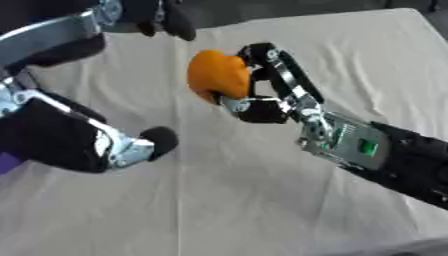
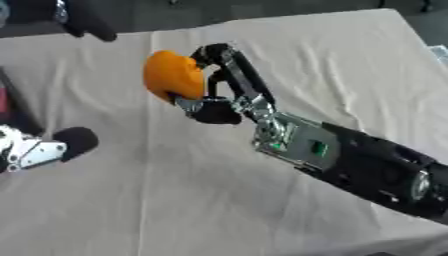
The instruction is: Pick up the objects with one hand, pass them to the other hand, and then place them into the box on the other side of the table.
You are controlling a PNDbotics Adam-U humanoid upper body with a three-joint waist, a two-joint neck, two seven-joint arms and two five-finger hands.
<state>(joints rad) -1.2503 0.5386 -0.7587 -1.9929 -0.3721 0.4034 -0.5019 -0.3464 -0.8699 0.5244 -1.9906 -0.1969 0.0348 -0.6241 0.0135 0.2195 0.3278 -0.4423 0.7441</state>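
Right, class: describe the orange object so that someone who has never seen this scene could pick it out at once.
Start at the table covered in a cream cloth and follow the black arm coming in from the right up to the right hand. Pinched between its curled fingers and thumb, held above the cloth, is the orange object: a rounded lump, and the only brightly coloured thing among black and silver parts.

Right hand [image 1: 262, 92] holds orange object [image 1: 217, 76] above table [image 1: 262, 200] middle, fingers curled round it. Left hand [image 1: 122, 145] spread at left edge, fingers above and thumb below, a gap between it and the object. Cloth bare toward near edge and far right corner; nothing blocks there.
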